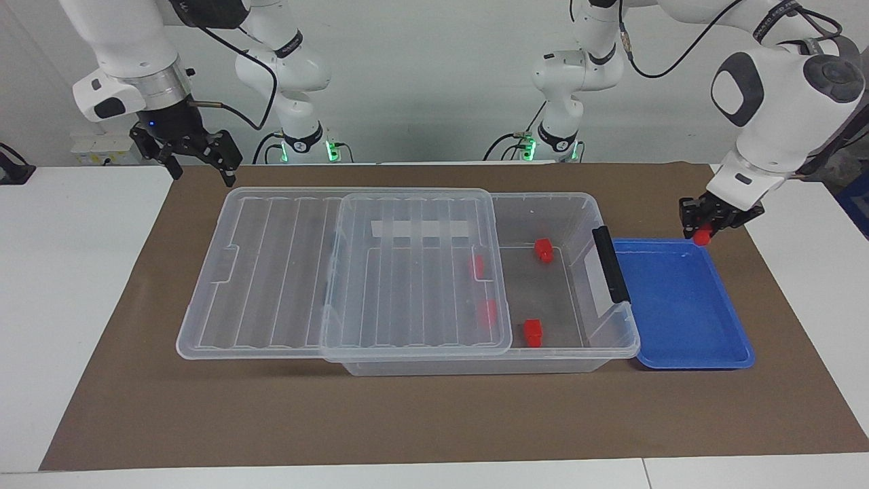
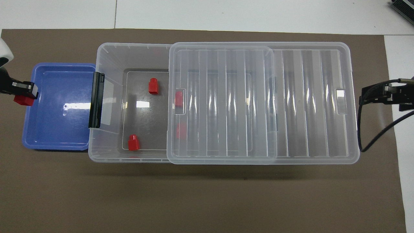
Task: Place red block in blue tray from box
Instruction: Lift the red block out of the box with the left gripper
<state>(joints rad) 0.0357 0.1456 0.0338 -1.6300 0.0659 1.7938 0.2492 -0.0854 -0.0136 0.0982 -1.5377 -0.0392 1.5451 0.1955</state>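
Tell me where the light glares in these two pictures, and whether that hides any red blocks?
Overhead view: a white glare patch sits on the box floor and another on the blue tray; bright streaks run down the lid ribs. Two blocks under the lid look pale and smeared. Facing view: little glare, but the same blocks stay hazy through the lid.

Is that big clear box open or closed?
Partly open: the lid is slid aside, uncovering the end of the box beside the blue tray.
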